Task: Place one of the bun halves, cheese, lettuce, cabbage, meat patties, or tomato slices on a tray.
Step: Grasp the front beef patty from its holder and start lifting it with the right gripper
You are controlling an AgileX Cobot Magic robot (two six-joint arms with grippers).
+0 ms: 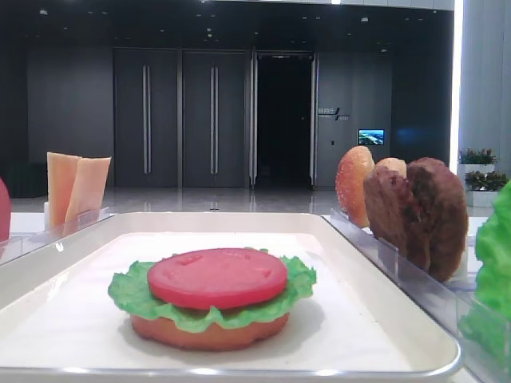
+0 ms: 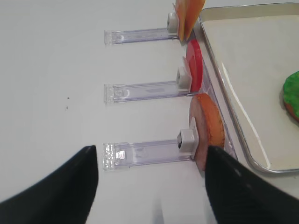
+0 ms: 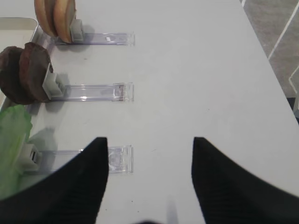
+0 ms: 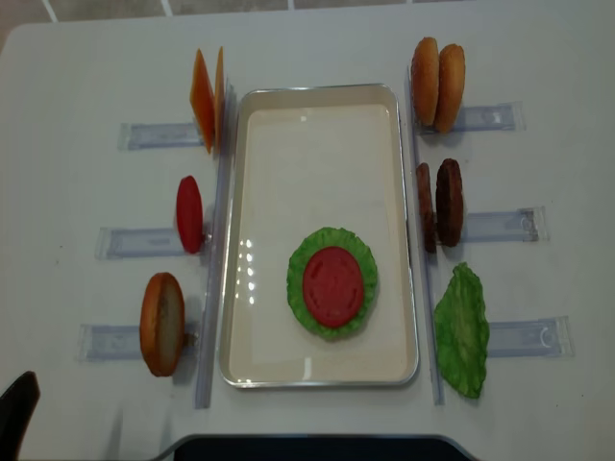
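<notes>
Standing by: both arms hang back over the white desk (image 4: 317,48), neither touching any ingredient.
Left pincer (image 2: 152,186): spread wide and holding nothing, pointed at the clear rack (image 2: 145,151) whose spring block props a bun half (image 2: 209,128) on edge.
Right pincer (image 3: 149,179): also parted and bare, over the desk near the rack end beside the lettuce leaf (image 3: 11,144).
Tray (image 4: 317,110): centred between the two rows of racks, so either arm can reach it.
Stack: bun base (image 1: 209,331), lettuce (image 1: 132,289) and a tomato slice (image 1: 217,277) sit on the tray's near half.
Meat patties (image 4: 439,204): upright in the right middle rack just beside the tray rim; the edge-up stance likely lets jaws straddle them.
Cheese (image 4: 205,99): upright, far-left rack.
Spare tomato slice (image 4: 189,213): left middle rack.
Top buns (image 4: 437,69): far-right rack.
Likely next: the bun half in the near-left rack, judging by the stack.
</notes>
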